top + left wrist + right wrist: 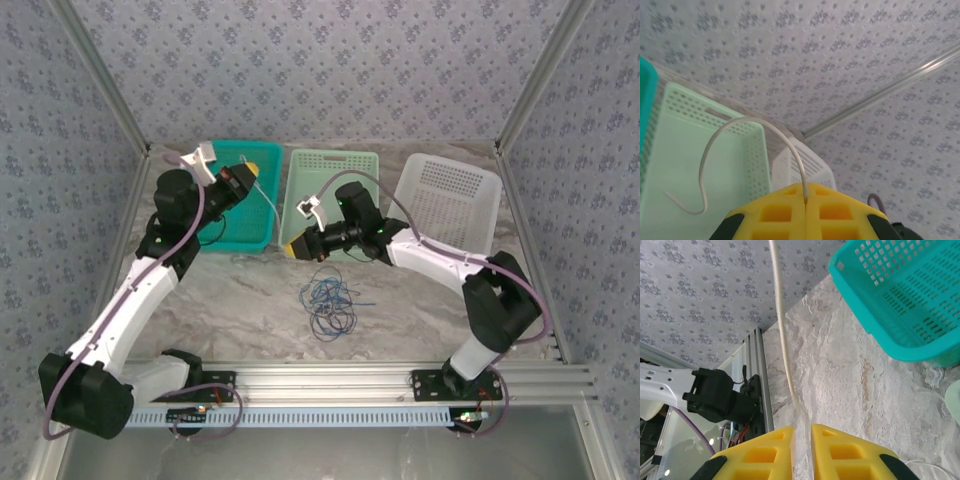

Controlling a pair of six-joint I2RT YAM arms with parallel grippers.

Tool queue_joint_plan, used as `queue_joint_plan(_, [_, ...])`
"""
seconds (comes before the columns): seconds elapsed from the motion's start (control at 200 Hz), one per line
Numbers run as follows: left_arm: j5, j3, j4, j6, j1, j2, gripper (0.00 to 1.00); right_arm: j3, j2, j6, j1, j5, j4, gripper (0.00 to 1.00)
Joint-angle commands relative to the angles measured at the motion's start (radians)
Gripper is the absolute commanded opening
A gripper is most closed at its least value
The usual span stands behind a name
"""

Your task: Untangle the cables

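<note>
**Operator:** Where is my left gripper, and what is it holding?

**Observer:** Your left gripper (250,166) is at the far left, above the teal basket (245,243). In its wrist view the two yellow fingers are pressed together. The cream cable (730,125) comes out of the seam between them, so you have this cable clamped. From the fingers it rises, bends over in an arch to the left, and its free end is seen against the floor of the light green basket (685,160).

**Operator:** And my right one?

**Observer:** Your right gripper (293,246) is at the near edge of the light green basket and points to the left. In its wrist view the yellow fingers stand a little apart, with a narrow gap between them. The cream cable runs down from the top of that view into this gap. The gap is wider than the cable, so you do not squeeze it there.

**Operator:** How does the cream cable go between the two?

**Observer:** From above you see it as a thin pale line. It goes from the left gripper, across the right part of the teal basket, toward the right gripper.

**Operator:** Where are the other cables?

**Observer:** The blue cable (322,290) and the dark cable (336,324) lie on the table (230,300) in one loose tangle, with their loops crossing each other. The tangle is just on the near side of your right gripper, and neither gripper touches it. The white basket (450,200) stands at the far right, well apart from the tangle.
</note>
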Motion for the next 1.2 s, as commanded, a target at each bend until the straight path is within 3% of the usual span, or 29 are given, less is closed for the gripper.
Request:
queue_joint_plan(0.0, [-0.034, 0.095, -0.042, 0.121, 0.016, -0.024, 0.0, 0.073, 0.044, 0.052, 0.022, -0.032, 0.027, 0.18])
queue_joint_plan(0.195, [-0.066, 0.241, -0.117, 0.238, 0.024, -0.017, 0.0, 0.246, 0.093, 0.069, 0.062, -0.025, 0.012, 0.18])
queue_joint_plan(0.355, [-0.084, 0.352, -0.187, 0.31, 0.049, -0.004, 0.0, 0.287, 0.11, 0.057, 0.061, -0.002, -0.008, 0.25])
queue_joint_plan(0.55, [-0.114, 0.432, -0.213, 0.4, 0.08, 0.035, 0.0, 0.203, 0.061, 0.025, 0.05, 0.06, -0.051, 0.32])
queue_joint_plan(0.799, [-0.08, 0.487, -0.213, 0.415, 0.117, 0.12, 0.0, 0.001, -0.052, -0.009, 0.039, 0.154, -0.111, 0.35])
queue_joint_plan(1.194, [-0.088, 0.333, -0.093, 0.43, 0.199, 0.25, 0.0, -0.185, -0.189, -0.052, 0.05, 0.344, -0.285, 0.36])
